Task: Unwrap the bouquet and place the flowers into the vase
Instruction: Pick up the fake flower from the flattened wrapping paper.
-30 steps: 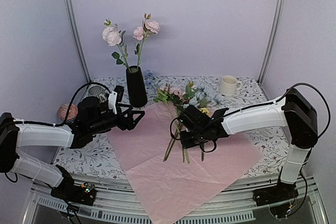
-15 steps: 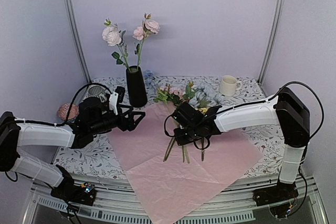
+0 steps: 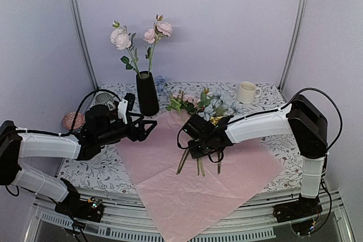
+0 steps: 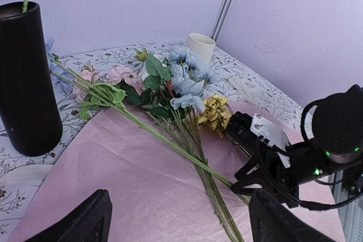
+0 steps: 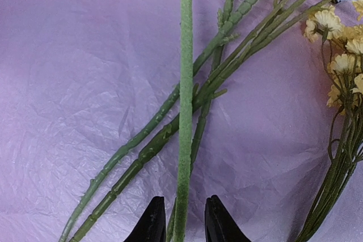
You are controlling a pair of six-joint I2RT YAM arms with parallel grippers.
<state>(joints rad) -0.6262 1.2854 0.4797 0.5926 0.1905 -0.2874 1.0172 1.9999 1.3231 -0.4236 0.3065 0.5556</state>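
The black vase point(image 3: 147, 93) point(image 4: 25, 77) stands at the back left with two pink rose stems point(image 3: 122, 38) in it. The bouquet lies unwrapped: its pink paper point(image 3: 170, 179) is spread flat, and the remaining flowers point(image 3: 198, 106) point(image 4: 181, 86) lie on it, stems toward me. My right gripper point(image 3: 193, 150) point(image 4: 258, 177) point(image 5: 180, 225) is down at the stem ends. One fuzzy green stem point(image 5: 184, 111) runs between its narrow jaws, with a small gap on each side. My left gripper point(image 3: 148, 127) point(image 4: 178, 225) hovers wide open over the paper's left part, holding nothing.
A white mug point(image 3: 247, 92) point(image 4: 199, 46) stands at the back right. A striped grey cup point(image 3: 102, 99) and a pink ball point(image 3: 72, 120) sit at the far left behind my left arm. The paper's near corner hangs over the table's front edge.
My right gripper has slid left onto the stem ends and its jaws have narrowed around one stem. The left arm has not moved.
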